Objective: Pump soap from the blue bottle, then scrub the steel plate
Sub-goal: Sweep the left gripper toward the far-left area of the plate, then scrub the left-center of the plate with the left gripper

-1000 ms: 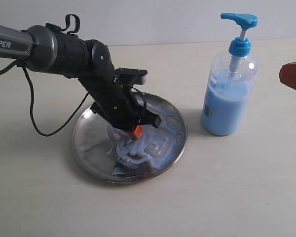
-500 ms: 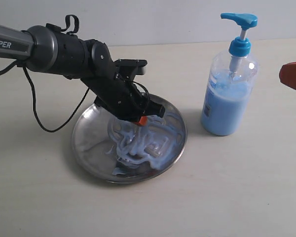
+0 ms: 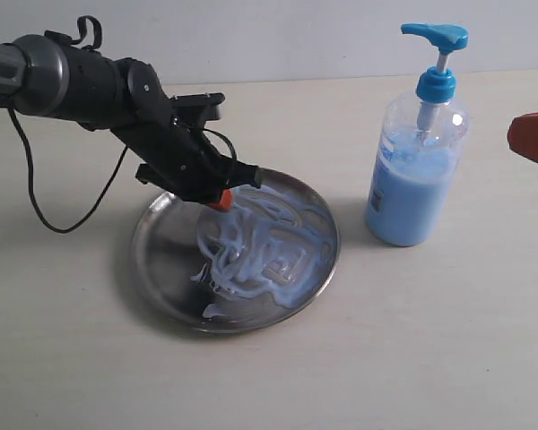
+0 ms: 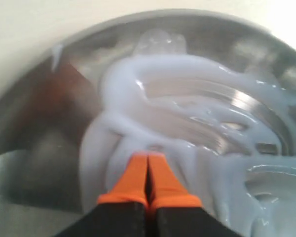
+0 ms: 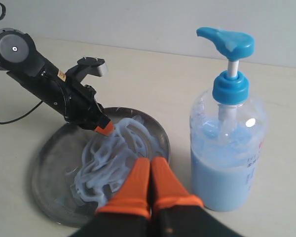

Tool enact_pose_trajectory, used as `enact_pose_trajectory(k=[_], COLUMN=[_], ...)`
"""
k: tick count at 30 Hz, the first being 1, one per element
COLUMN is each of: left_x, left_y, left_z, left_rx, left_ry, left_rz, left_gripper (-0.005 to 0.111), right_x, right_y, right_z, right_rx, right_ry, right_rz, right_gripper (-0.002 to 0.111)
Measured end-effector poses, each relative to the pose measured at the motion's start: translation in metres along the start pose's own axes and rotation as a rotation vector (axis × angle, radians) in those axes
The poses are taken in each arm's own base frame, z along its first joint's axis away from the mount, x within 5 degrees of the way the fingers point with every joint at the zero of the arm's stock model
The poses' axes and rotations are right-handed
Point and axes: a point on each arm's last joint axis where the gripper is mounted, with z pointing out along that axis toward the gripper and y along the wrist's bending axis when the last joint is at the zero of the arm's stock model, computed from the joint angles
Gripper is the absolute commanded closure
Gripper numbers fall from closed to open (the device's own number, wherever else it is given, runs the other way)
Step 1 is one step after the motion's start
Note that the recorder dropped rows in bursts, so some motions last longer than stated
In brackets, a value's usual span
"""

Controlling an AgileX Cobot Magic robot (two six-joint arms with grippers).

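Only in left wrist close-up: pinched left claw [image 4: 148,158] against soap [image 4: 123,84]

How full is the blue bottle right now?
More than half full: the blue bottle shows pale blue soap up to just below its shoulder, with clear plastic above.

Free table [image 3: 351,273] gap between steel plate [image 3: 157,260] and blue bottle [image 3: 411,193]; left end effector [image 3: 221,202] over plate.

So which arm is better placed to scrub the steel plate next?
Left arm: its shut jaws are at the soap on the steel plate. The right arm hangs beyond the blue bottle.
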Motion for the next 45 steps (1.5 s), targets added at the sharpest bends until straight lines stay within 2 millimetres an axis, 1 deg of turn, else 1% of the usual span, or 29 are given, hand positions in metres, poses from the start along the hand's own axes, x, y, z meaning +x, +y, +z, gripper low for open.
enact_pose_trajectory(k=[2, 3, 14, 19, 26, 31, 38, 45], left_x=[-0.002, -0.002, 0.002, 0.001, -0.009, -0.013, -0.009, 0.000], left_y=[0.008, 0.009, 0.007, 0.007, 0.007, 0.007, 0.006, 0.004], left_z=[-0.002, -0.002, -0.001, -0.001, 0.011, 0.014, 0.013, 0.010], left_rx=[-0.010, -0.011, 0.000, -0.001, 0.009, 0.014, 0.018, 0.034], left_ry=[-0.001, -0.001, 0.034, 0.023, 0.021, 0.015, 0.069, 0.176], left_rz=[-0.014, -0.015, -0.020, -0.024, -0.035, -0.038, -0.027, -0.008], left_gripper=[0.107, 0.107, 0.107, 0.107, 0.107, 0.107, 0.107, 0.107], right_x=[0.000, 0.000, 0.000, 0.000, 0.000, 0.000, 0.000, 0.000], right_y=[0.000, 0.000, 0.000, 0.000, 0.000, 0.000, 0.000, 0.000], right_z=[0.000, 0.000, 0.000, 0.000, 0.000, 0.000, 0.000, 0.000], right_rx=[0.000, 0.000, 0.000, 0.000, -0.001, -0.001, -0.001, -0.001], right_ry=[0.000, 0.000, 0.000, 0.000, 0.002, 0.002, 0.002, 0.002], right_rz=[0.000, 0.000, 0.000, 0.000, 0.000, -0.003, -0.007, -0.007], right_gripper=[0.108, 0.108, 0.108, 0.108, 0.108, 0.108, 0.108, 0.108])
